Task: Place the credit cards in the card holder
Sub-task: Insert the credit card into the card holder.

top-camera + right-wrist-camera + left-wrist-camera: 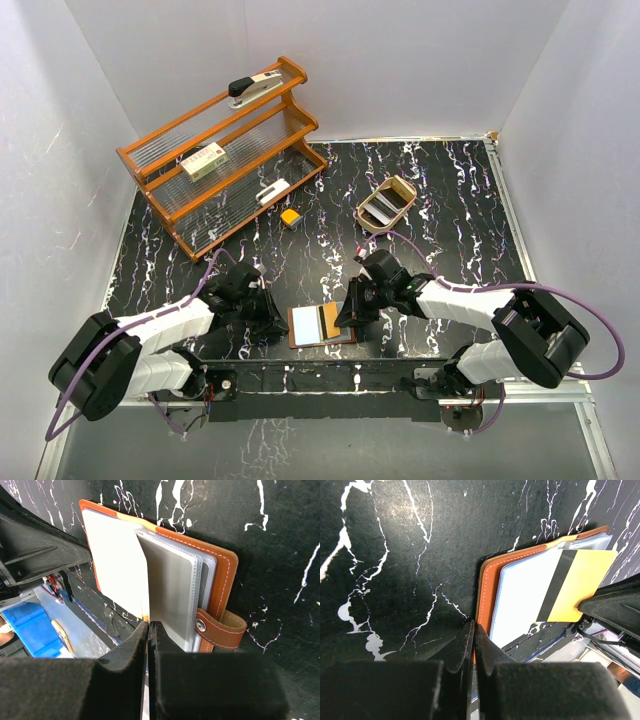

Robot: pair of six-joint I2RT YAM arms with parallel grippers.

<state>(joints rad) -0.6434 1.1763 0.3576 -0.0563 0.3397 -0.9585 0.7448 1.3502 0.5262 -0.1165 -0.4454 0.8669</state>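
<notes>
The reddish-brown card holder (293, 330) lies open near the table's front edge, between my two grippers. My left gripper (278, 318) is shut on the leather edge of its left cover (487, 587). A credit card (530, 590), yellow with a black stripe, stands beside the white left inner page. My right gripper (149, 624) is shut on that card's yellow end (328, 322). The grey clear sleeves (172, 590) stand up beside the card, and the closing tab (222, 630) curls at the right. More credit cards (385, 206) lie in the wooden tray.
A rectangular wooden tray (363, 213) sits behind the right arm. An orange slatted rack (170, 185) with a stapler and small boxes fills the back left. A small yellow-orange block (290, 216) lies in front of the rack. White walls close in the table.
</notes>
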